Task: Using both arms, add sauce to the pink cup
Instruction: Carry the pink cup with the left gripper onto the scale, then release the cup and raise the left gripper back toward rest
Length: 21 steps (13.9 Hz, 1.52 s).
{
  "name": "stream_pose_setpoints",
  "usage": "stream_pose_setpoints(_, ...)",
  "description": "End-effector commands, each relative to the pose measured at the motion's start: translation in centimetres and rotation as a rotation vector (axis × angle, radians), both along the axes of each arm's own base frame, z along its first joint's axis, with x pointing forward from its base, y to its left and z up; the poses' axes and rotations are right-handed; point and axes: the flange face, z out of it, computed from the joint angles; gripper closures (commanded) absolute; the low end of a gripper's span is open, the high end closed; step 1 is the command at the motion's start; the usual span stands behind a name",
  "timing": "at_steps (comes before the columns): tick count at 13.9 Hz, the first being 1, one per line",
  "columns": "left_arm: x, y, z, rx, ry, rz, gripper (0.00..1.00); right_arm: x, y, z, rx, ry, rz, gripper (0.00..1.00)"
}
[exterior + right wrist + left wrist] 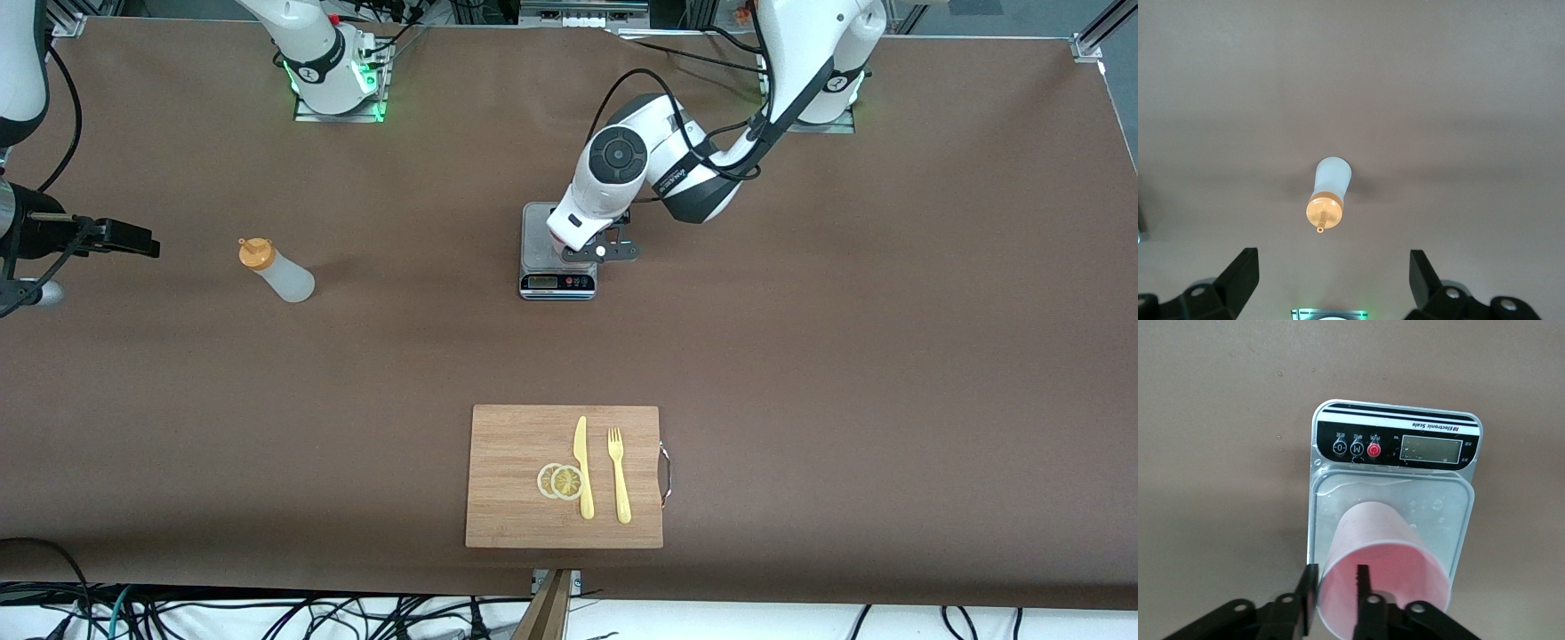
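Front view: read from the right arm's end of the desk [800, 356] across to the left arm's end.
Right claw [1331, 280]: spread wide and holding nothing. It hangs over the desk at the right arm's end, lined up on the bottle.
Sauce [276, 271]: stands on the desk toward the right arm's end, well apart from the scale and untouched.
Sauce axis: judged upright, so the long axis is vertical. The orange nozzle cap [1322, 212] points up, toward the right wrist camera.
Scale [557, 283]: sits mid-desk with its display toward the front camera.
Pink cup [1385, 573]: stands on the scale's plate, mouth up and axis vertical.
Left claw [1336, 577]: slightly spread and straddling the cup wall, one finger [1365, 587] inside and one outside. No clamp on the wall is seen.
Step in hand (judged): the cup is placed and is to be released.
Release: the claw should be opened fully first, then lifted straight up, so the inner finger is not dragged on the rim and the cup is not tipped or slid.
Next pick: the bottle should be taken at mid-body with light pressure, since soft walls are likely to squirt.
Cutting board [498, 462]: nearest the front camera, not needed.
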Motion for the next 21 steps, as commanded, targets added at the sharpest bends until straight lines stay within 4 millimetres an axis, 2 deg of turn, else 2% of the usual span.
stream_pose_setpoints(1, 0.4, -0.4, 0.9, 0.007, -0.017, 0.009, 0.0, -0.1, -0.3, 0.4, -0.008, 0.006, 0.014, 0.0)
stream_pose_setpoints(2, 0.8, -0.1, 1.7, 0.002, -0.023, 0.018, 0.0, -0.1, -0.4, 0.3, -0.003, 0.01, 0.034, 0.0)
stream_pose_setpoints(3, 1.2, 0.3, 3.4, -0.004, -0.048, 0.024, 0.0, -0.2, -1.6, 0.3, 0.007, 0.01, 0.062, 0.0)
stream_pose_setpoints(5, 2.9, 2.5, 6.3, 0.025, -0.051, 0.042, 0.0, -0.2, -3.5, -0.6, 0.049, 0.02, 0.152, 0.0)
stream_pose_setpoints(8, 5.5, 4.7, 12.8, 0.086, -0.015, 0.056, 0.0, -0.4, -5.8, -1.7, 0.108, 0.031, 0.332, 0.0)
stream_pose_setpoints(10, 8.2, 7.9, 16.9, 0.111, 0.012, 0.063, 0.0, -1.0, -7.9, -2.5, 0.173, 0.042, 0.488, 0.0)
stream_pose_setpoints(12, 10.3, 13.0, 20.4, 0.129, 0.027, -0.004, 0.0, -1.0, -10.1, -4.6, 0.313, 0.014, 0.645, 0.0)
stream_pose_setpoints(14, 12.2, 18.9, 23.0, 0.111, 0.015, -0.102, 0.0, -1.4, -12.2, -7.8, 0.469, -0.037, 0.758, 0.0)
stream_pose_setpoints(15, 12.2, 20.9, 24.7, 0.095, -0.012, -0.163, 0.0, -1.4, -13.1, -10.2, 0.567, -0.08, 0.81, 0.0)
stream_pose_setpoints(17, 13.0, 26.6, 26.5, 0.112, -0.054, -0.207, 0.0, -1.6, -14.2, -14.8, 0.741, -0.137, 0.879, 0.0)
stream_pose_setpoints(18, 12.8, 28.5, 27.2, 0.126, -0.068, -0.226, 0.0, -1.5, -14.5, -17.3, 0.805, -0.155, 0.92, 0.0)
stream_pose_setpoints(19, 13.4, 31.3, 27.7, 0.138, -0.078, -0.222, 0.0, -1.6, -14.9, -19.5, 0.86, -0.176, 0.964, 0.0)
stream_pose_setpoints(20, 13.6, 33.0, 28.2, 0.136, -0.089, -0.246, 0.0, -1.8, -15.6, -21.6, 0.906, -0.201, 0.986, 0.0)
stream_pose_setpoints(21, 14.1, 35.1, 28.5, 0.131, -0.102, -0.263, 0.0, -2.1, -16.3, -23.2, 0.937, -0.221, 1.013, 0.0)
